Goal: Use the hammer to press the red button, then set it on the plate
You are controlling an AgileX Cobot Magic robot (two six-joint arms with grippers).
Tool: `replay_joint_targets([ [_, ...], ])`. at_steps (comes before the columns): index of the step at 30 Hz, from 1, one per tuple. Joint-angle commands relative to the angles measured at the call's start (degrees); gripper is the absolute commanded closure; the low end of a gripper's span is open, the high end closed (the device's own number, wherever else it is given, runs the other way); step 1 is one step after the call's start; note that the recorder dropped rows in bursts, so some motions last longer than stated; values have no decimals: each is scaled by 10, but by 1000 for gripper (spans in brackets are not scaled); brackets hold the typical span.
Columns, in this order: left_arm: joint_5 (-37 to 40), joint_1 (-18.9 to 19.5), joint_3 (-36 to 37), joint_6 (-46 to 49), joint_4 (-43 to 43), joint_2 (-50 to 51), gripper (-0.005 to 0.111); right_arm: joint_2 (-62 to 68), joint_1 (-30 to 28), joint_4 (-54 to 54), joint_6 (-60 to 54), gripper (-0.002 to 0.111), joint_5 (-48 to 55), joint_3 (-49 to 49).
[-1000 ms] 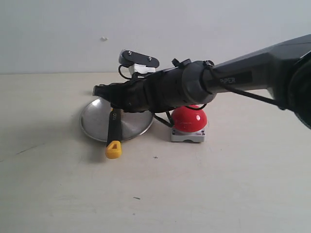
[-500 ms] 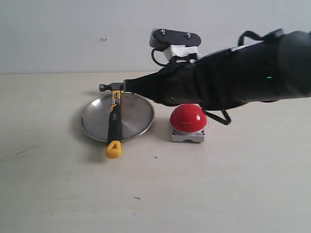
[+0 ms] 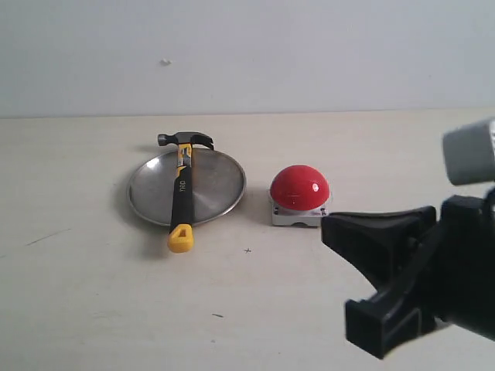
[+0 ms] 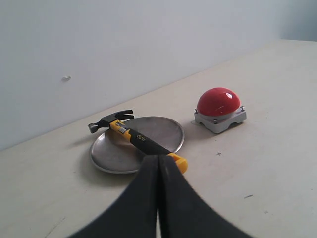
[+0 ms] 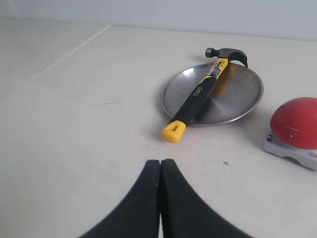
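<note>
Lying across the silver metal plate (image 3: 220, 189), the claw hammer (image 3: 182, 193) rests free of both grippers. Its dark head sits at the plate's far rim, the black and yellow handle runs over the dish, and the yellow end overhangs the near rim above the table. The red button (image 3: 299, 187) stands just beside the plate, on the right in the exterior view, not touching it.

The left gripper (image 4: 158, 159) has its two black fingers pressed together with nothing between them. In its wrist view the hammer's yellow end shows just past the fingertips, though I cannot tell how near it really is. The right gripper (image 5: 160, 163) is likewise closed and empty, with the hammer and plate well ahead of it and the red dome off to one side. In the exterior view, black parts of the right arm (image 3: 394, 270) fill the lower right corner, close to the camera and well apart from the hammer.

The tabletop (image 3: 116, 309) is pale beige and matte, with a few small dark specks and a faint scratch. Behind it rises a plain pale grey wall (image 3: 325, 54) bearing one small mark (image 3: 165, 62)
</note>
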Motion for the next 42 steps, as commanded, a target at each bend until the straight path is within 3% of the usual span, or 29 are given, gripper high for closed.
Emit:
replay_joint_targets([
  [1, 2, 0, 2, 0, 1, -4, 107, -64, 2, -9, 6, 108, -2, 43],
  [13, 2, 0, 2, 0, 1, -4, 107, -87, 2, -13, 6, 108, -8, 43],
  [20, 2, 0, 2, 0, 1, -4, 107, -87, 2, -135, 108, 108, 28, 42],
  [23, 2, 0, 2, 0, 1, -4, 107, -80, 2, -318, 262, 108, 57, 42],
  [24, 2, 0, 2, 0, 1, -4, 107, -75, 2, -536, 398, 108, 78, 42],
  [25, 2, 0, 2, 0, 1, -4, 107, -75, 2, -658, 496, 108, 92, 42],
  [27, 2, 0, 2, 0, 1, -4, 107, -75, 2, -795, 669, 108, 119, 42],
  [29, 2, 0, 2, 0, 1, -4, 107, -75, 2, -870, 745, 108, 139, 42],
  [39, 2, 0, 2, 0, 1, -4, 107, -75, 2, -888, 650, 108, 143, 42],
  [42, 2, 0, 2, 0, 1, -4, 107, -83, -38, -885, 637, 108, 143, 45],
])
